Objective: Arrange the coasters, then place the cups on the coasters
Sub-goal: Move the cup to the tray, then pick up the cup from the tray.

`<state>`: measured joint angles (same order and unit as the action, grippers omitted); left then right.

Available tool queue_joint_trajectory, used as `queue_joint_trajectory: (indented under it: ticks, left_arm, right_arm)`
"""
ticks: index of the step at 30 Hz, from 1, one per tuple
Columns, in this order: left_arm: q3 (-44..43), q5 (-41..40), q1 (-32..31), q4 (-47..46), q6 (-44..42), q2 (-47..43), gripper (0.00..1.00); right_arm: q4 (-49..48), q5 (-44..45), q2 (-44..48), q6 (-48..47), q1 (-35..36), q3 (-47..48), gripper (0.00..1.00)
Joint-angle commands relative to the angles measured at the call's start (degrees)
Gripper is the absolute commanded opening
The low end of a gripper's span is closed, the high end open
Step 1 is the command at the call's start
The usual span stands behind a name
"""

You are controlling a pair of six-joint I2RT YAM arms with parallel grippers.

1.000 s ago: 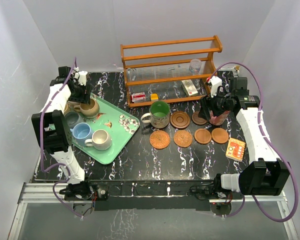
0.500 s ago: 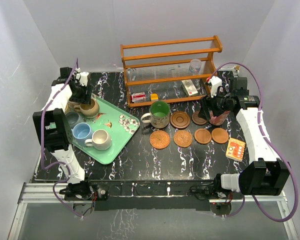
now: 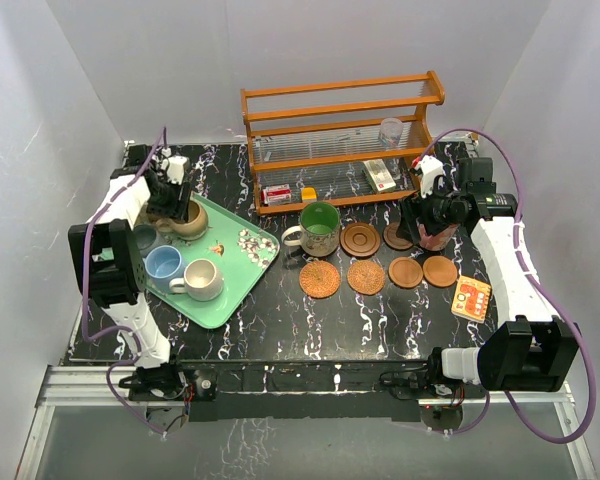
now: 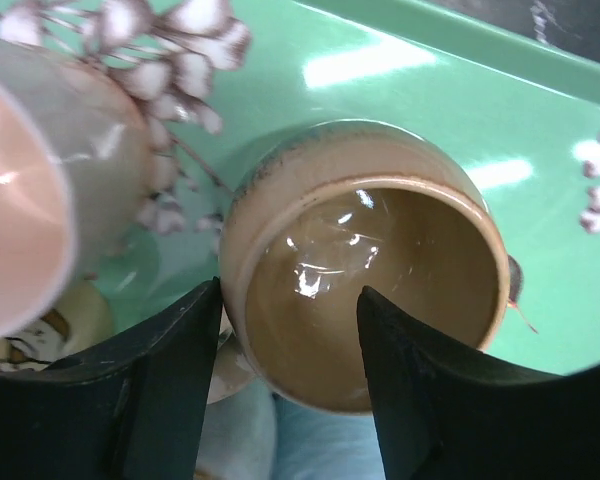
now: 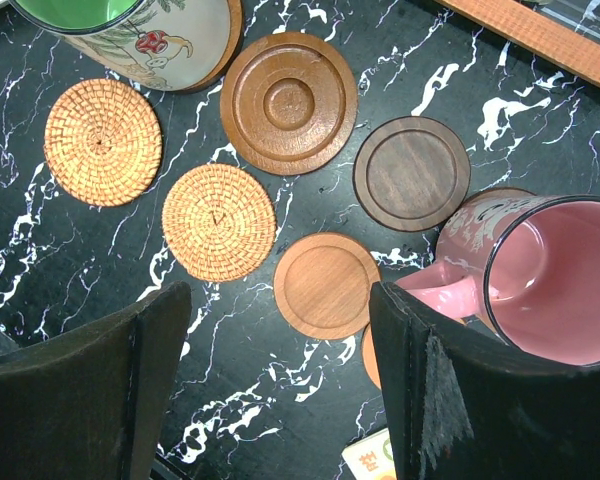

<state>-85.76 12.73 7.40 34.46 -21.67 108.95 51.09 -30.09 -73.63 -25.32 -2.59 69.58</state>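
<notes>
Top external: wooden rack (image 3: 342,107), upper centre. Green tray (image 3: 230,285), left, carrying tan mug (image 4: 365,290). Left gripper (image 4: 290,292) is partly open, one finger outside the mug's wall, one inside. Pink mug (image 5: 550,280), right, sits beside the partly open, empty right gripper (image 5: 280,300). Green mug (image 3: 318,225), centre. Six bare coasters (image 3: 365,276) lie in front and right of it.

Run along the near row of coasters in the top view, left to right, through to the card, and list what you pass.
first woven coaster → second woven coaster → first smooth coaster → second smooth coaster → card
</notes>
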Motion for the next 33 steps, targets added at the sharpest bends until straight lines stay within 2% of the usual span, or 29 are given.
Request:
queue_joint_trajectory:
  ticks: [1, 8, 14, 17, 23, 29, 33]
  left_arm:
    - [3.48, 3.22, -2.83, 5.69, 1.76, -6.47, 0.54]
    - [2.37, 3.95, -5.01, 6.68, 1.30, -7.95, 0.57]
    - [-3.66, 2.92, -5.80, 7.62, -2.87, -3.43, 0.68]
    - [-6.66, 1.85, -6.18, 8.34, -5.38, -0.52, 0.69]
    - [-8.77, 1.04, -6.85, 10.36, -8.74, 3.76, 0.60]
    - [-7.07, 0.81, -7.45, 7.89, -8.83, 3.01, 0.49]
    - [-6.04, 0.67, -7.74, 6.42, -8.73, 2.10, 0.46]
  right_arm:
    - [-2.66, 0.03, 1.75, 0.45, 0.05, 0.03, 0.70]
    - [-2.57, -0.48, 1.04, 0.53, 0.04, 0.41, 0.71]
    - [-2.57, -0.20, 1.62, 0.54, 0.04, 0.00, 0.71]
    - [-2.71, 0.10, 2.31, 0.58, 0.04, -0.53, 0.71]
    - [-2.58, 0.65, 3.32, 0.62, 0.04, -0.85, 0.71]
    - [-2.23, 0.72, 3.75, 0.71, -0.05, -0.85, 0.71]
    - [-2.22, 0.68, 3.83, 0.76, 0.01, -0.80, 0.71]
